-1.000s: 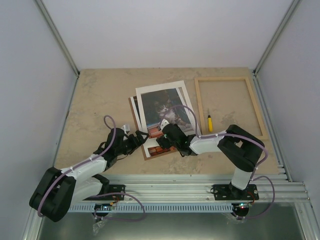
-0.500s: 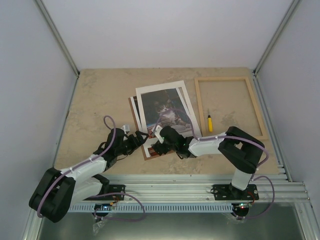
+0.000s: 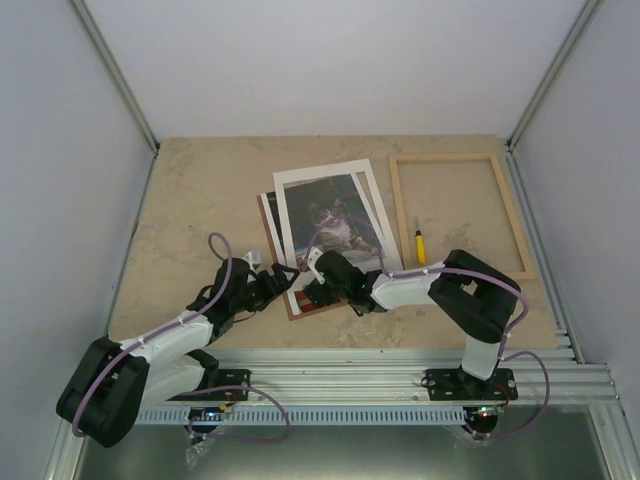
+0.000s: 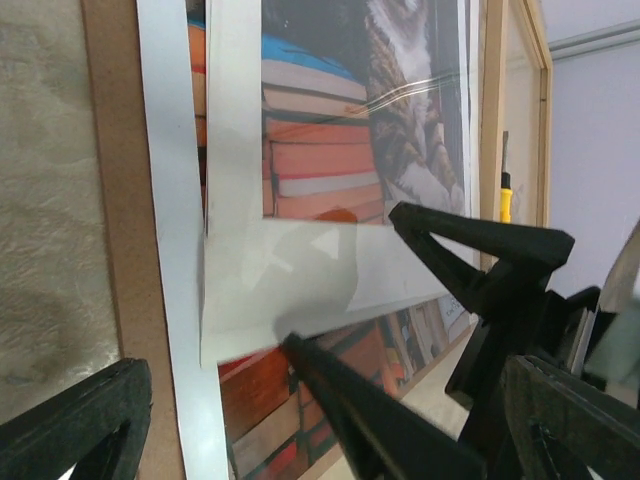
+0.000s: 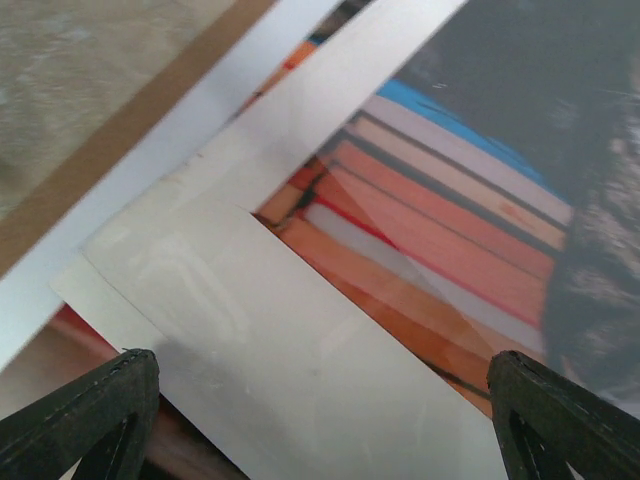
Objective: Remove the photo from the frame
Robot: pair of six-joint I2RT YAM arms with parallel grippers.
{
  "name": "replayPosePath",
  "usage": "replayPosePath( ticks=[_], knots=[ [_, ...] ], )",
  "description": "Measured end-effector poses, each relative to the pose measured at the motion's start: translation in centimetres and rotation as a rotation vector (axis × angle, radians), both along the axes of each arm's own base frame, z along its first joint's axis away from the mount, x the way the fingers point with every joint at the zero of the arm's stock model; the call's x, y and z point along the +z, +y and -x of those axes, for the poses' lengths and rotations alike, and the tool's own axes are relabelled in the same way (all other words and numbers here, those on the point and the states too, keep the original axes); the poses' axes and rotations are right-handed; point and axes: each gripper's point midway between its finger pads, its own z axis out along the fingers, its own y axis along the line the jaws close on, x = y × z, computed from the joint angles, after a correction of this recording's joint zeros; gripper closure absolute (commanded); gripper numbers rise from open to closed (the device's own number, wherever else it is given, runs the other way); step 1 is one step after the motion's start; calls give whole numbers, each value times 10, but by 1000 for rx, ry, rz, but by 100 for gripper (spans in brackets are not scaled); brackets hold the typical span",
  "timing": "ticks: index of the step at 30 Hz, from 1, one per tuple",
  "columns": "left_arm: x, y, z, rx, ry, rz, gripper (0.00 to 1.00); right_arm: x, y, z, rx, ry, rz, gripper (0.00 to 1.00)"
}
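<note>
- The photo (image 3: 335,218) lies flat about the middle of the table (image 3: 190,190), outside the frame (image 3: 445,157) and to its left.
- Its long axis runs from the near edge to the far edge, with the far end leaning a little to the left. The printed books are at the near end and the cat is farther up.
- A white mat (image 5: 230,290) lies askew on the photo. Its window shows the cat and some of the books, and its near-left corner crosses the photo's white edge at a slant.
- A brown board (image 4: 110,200) lies under both and shows as a strip along the left and near sides.
- The frame lies flat in the far-right part of the table, long axis near to far, with its right rail close to the right edge.
- A small yellow-handled tool (image 3: 420,245) lies inside the frame, just beside the left rail.
- Any lettering on the printed book spines is too blurred to read.
- The left gripper (image 3: 282,282) is low at the stack's near-left corner. Its fingers are spread wide and hold nothing.
- The right gripper (image 5: 320,368) points at the same corner from the right, over the mat. Its fingers are also spread wide and hold nothing.
- The two grippers are just beside each other.
- Bare table shows left of the stack and beyond its far end. The gap between the mat and the frame is narrow.
</note>
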Motion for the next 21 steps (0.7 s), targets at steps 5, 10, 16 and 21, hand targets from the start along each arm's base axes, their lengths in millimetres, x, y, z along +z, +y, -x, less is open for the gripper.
replayPosePath(
  ticks=[5, 10, 16, 21],
  knots=[
    [0, -3, 5, -6, 7, 13, 2, 0, -18, -20, -105, 4, -7, 10],
    [1, -8, 8, -18, 11, 27, 3, 0, -32, -29, -169, 10, -15, 10],
    [-1, -15, 18, -35, 32, 49, 3, 0, -36, -27, -183, 16, -21, 10],
    [-6, -17, 29, -44, 61, 62, 3, 3, -46, -19, -181, 20, -25, 10]
  ],
)
